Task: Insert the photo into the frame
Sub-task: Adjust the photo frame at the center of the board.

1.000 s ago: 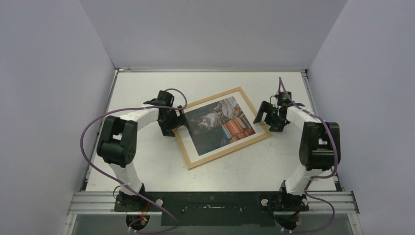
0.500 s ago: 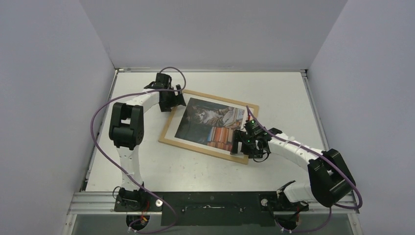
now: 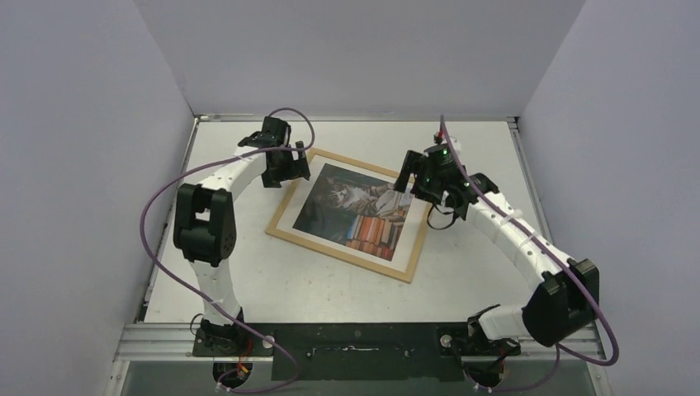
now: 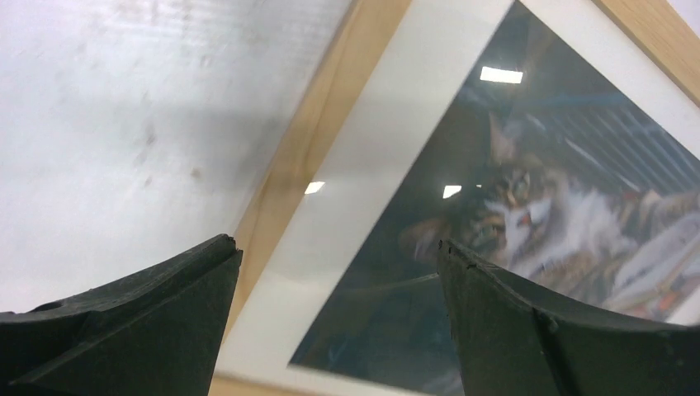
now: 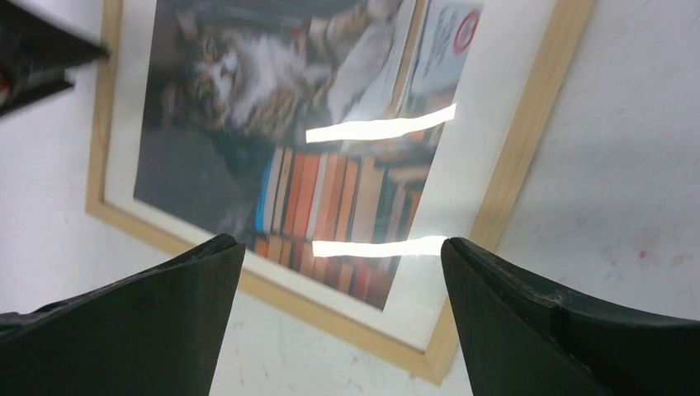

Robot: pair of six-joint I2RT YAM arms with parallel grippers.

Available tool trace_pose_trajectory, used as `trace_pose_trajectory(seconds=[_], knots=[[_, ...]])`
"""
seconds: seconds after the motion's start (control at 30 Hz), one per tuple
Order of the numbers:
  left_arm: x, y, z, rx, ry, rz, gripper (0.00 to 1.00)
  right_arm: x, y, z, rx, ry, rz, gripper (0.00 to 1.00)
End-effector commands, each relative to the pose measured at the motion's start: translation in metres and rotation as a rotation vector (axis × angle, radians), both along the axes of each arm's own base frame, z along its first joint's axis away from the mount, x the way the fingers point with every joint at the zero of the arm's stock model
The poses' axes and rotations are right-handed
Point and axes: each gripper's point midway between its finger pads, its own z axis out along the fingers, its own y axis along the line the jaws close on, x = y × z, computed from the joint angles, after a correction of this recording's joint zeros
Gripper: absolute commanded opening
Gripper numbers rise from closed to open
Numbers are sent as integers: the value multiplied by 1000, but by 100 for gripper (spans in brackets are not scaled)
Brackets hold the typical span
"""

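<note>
Photo (image 3: 357,210) lies inside frame (image 5: 515,165) (face up), seemingly behind glass.

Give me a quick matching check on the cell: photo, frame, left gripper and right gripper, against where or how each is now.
1. photo
2. frame
3. left gripper
4. right gripper

A. open, by the frame's far-right corner
B. light wood, lying flat on the table
C. open, by the frame's far-left corner
D. inside the wooden border, cat side up

Pairs: 1-D, 2-B, 3-C, 4-A
</note>
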Motion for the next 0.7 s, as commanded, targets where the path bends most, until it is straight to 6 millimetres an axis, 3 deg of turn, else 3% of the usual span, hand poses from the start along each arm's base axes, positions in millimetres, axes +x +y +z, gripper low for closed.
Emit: trace_pose_trajectory(seconds=[0.0,0.1,0.2,0.37,0.5,0.67], knots=[[-41,17,72,18,-80,6,88,78,-25,14,-52,-65,-54,93],[-89,14,60,-31,-2,13,88,125,-26,9,-63,-60,-45,93],[-133,6,48,-99,60,25,88,163,-25,-12,-37,-20,-23,92],[-188,-16,25,-168,122,-3,88,198,-28,-46,-24,17,-11,92],[-206,-29,7,-214,149,-4,88,205,-28,-70,-34,65,27,92],[-204,-35,-16,-234,157,4,88,198,-33,-100,-48,131,66,93]])
